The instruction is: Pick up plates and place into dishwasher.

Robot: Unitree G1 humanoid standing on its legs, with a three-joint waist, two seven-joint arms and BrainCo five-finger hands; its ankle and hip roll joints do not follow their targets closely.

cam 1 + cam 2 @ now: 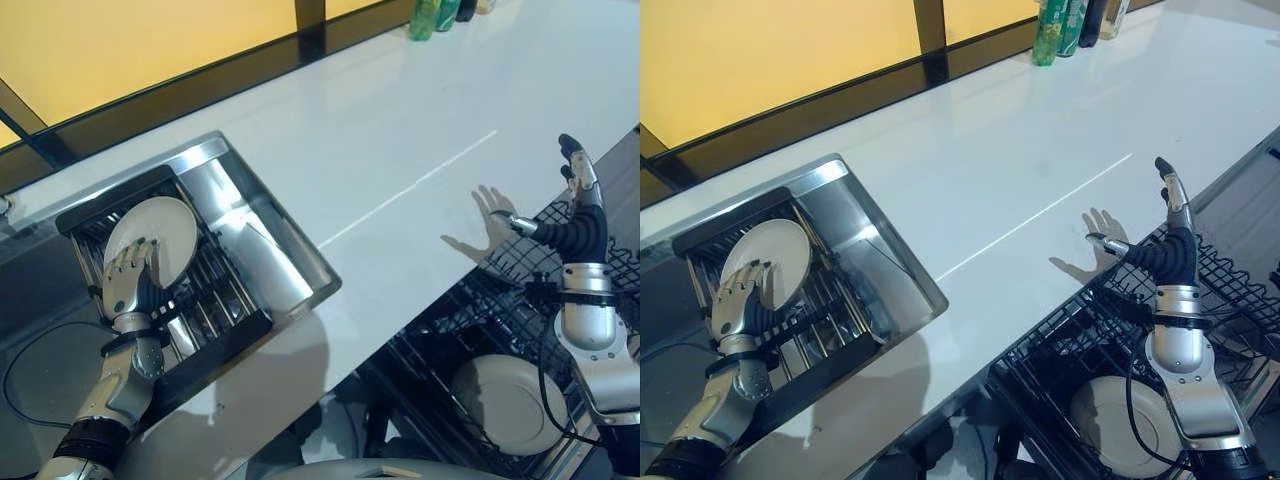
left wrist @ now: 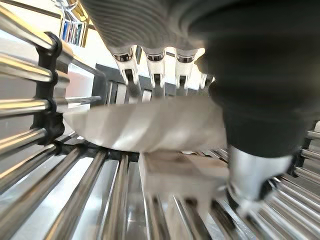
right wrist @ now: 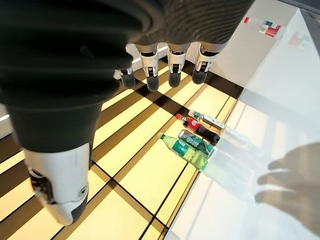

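A white plate (image 1: pixel 165 230) lies tilted in the wire drying rack (image 1: pixel 215 295) inside the steel sink. My left hand (image 1: pixel 128 285) is on it, fingers laid over one face. In the left wrist view the plate's rim (image 2: pixel 150 125) runs between the fingers (image 2: pixel 155 70) and the thumb (image 2: pixel 250 175), which are closing on it. My right hand (image 1: pixel 580 225) is raised over the counter's edge, above the dishwasher rack (image 1: pixel 500 290), fingers straight and holding nothing. Another white plate (image 1: pixel 510 400) rests in that black dishwasher rack.
The sink (image 1: pixel 285 250) is set into a long white counter (image 1: pixel 400 130). Several bottles (image 1: pixel 435 15) stand at its far end by the dark window frame. The pulled-out dishwasher rack lies below the counter's front edge on my right.
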